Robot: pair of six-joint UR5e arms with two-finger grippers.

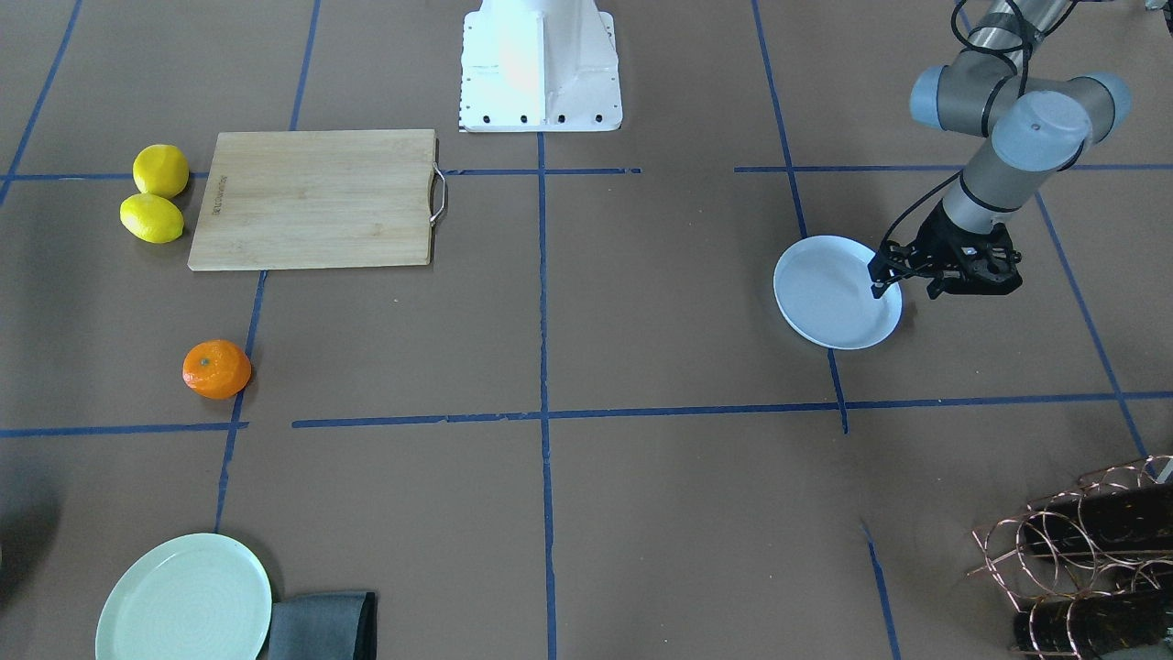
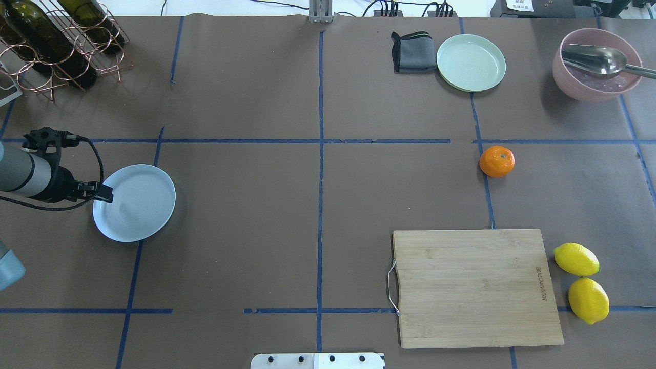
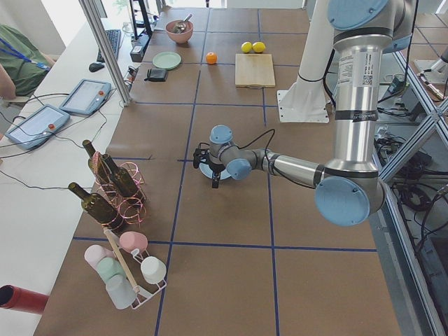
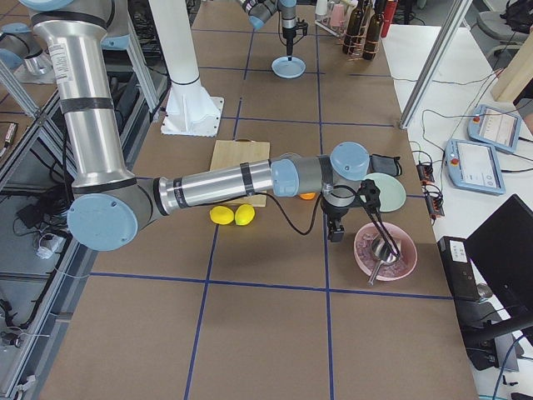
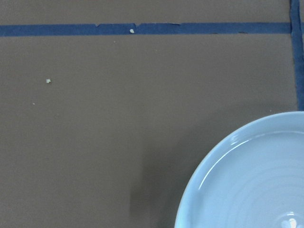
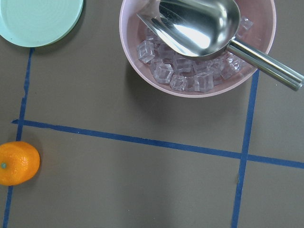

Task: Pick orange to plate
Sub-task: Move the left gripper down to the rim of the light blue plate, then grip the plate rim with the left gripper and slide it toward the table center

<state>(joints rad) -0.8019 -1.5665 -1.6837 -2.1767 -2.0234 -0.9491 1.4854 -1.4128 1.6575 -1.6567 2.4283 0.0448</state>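
Observation:
The orange (image 2: pixel 496 161) lies alone on the brown table cover, on a blue tape line; the right wrist view shows the orange (image 6: pixel 16 163) at its lower left edge. The pale bluish-white plate (image 2: pixel 138 202) sits far across the table. My left gripper (image 1: pixel 907 284) hangs over the plate's (image 1: pixel 829 293) rim, pointing down, open and empty. The left wrist view catches only part of the plate (image 5: pixel 251 180). My right gripper (image 4: pixel 335 232) shows only in the exterior right view, between the orange and a pink bowl; it is open.
A wooden cutting board (image 2: pixel 476 287) with two lemons (image 2: pixel 576 259) beside it lies near the robot. A pale green plate (image 2: pixel 471 62), a grey cloth (image 2: pixel 412 51) and a pink bowl (image 2: pixel 594 64) of ice with a metal scoop stand beyond the orange. A wine-bottle rack (image 2: pixel 56 41) fills the far-left corner.

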